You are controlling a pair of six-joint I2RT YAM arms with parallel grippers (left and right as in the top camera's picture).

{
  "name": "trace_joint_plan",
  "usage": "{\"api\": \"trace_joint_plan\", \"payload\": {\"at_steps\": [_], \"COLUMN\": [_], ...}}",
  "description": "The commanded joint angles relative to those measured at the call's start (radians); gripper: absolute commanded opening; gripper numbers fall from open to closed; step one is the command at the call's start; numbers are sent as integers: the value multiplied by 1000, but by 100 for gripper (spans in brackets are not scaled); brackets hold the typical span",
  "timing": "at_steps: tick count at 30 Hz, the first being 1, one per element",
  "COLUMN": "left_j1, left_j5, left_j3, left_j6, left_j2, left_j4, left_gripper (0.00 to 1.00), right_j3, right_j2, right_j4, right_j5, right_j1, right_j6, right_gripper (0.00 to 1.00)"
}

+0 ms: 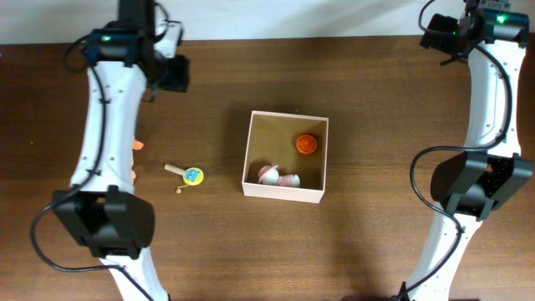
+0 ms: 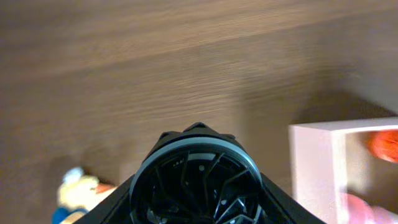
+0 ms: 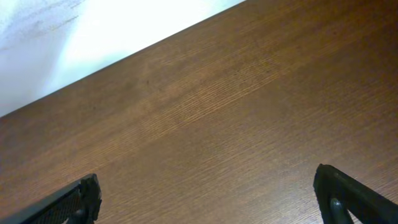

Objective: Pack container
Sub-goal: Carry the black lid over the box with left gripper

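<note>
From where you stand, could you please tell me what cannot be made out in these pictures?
- left end effector: overhead, too dark to tell open or shut; left wrist, a black round part blocks its fingers.
- small wooden-handled toy with yellow-blue disc: tiny overhead; not visible in left wrist.
- pink-white items inside the white square cardboard box: too small overhead to identify.
- orange bits: overhead, partly hidden by the left arm.
</note>
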Motion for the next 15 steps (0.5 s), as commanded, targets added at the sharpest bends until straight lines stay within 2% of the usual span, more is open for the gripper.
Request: {"api": "trace_joint_plan", "payload": {"at_steps": [1,11,15], "left_j1": [-93,-352,-414], "left_j5": [8,-26,-27], "left_j3": [34,27,27], "left_j6": [5,5,6], "left_j2": [7,36,87], "left_j4": [-23,-61,-92], "left_gripper": [30,31,26], "right_j3": [-3,-3,-3], "right_j2": [-15,-15,-15], "right_j4": [3,3,2], "right_j5": [2,2,2], "right_j1": [3,3,3], "right_j6": [9,9,9], "right_gripper": [99,99,99]}}
